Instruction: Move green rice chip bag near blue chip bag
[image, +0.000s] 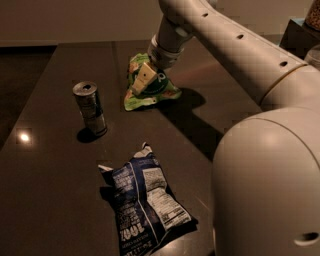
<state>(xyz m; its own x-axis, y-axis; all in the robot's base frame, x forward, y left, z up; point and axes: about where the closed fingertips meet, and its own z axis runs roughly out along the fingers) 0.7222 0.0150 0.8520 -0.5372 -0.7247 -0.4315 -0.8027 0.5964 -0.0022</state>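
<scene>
The green rice chip bag (161, 91) lies crumpled on the dark table (45, 195) at the back middle. My gripper (142, 80) comes down from the upper right and rests on the bag's left half, covering part of it. The blue chip bag (146, 204) lies flat near the front middle, its white nutrition label facing up, well apart from the green bag.
A silver drink can (90, 108) stands upright to the left, between the two bags. My arm's large white body (270, 175) fills the right side and hides the table there. The table's left edge runs along the dark floor.
</scene>
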